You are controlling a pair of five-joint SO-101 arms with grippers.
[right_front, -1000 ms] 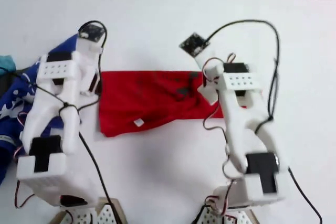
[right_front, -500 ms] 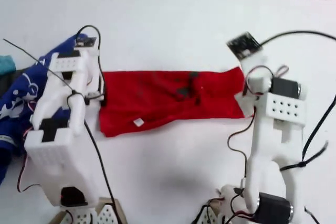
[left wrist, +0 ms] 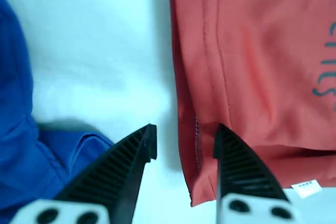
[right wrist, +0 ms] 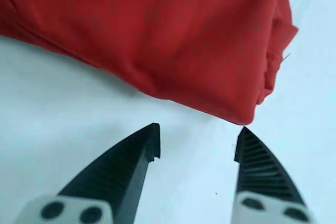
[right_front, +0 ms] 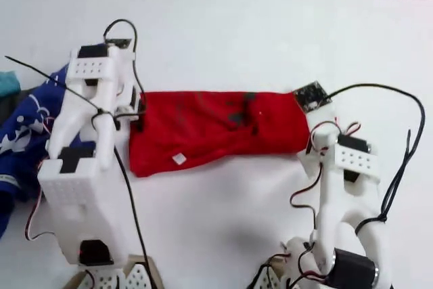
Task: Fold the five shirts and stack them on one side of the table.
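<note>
On the white surface (right_front: 223, 32) 1 red shirt (right_front: 216, 130) is laid flat between the 2 arms — a blue shirt (right_front: 24, 126) is bunched near one end. The left jaws are held open over that end, the right jaws open beside the other.

Nothing on the table can be read from here. The flat red cloth shirt (right_front: 203, 133) has dark lettering (right_front: 240, 109) near its middle, too blurred to make out. A small white tag (right_front: 178, 158) at its 7 o'clock corner is too small to read.
</note>
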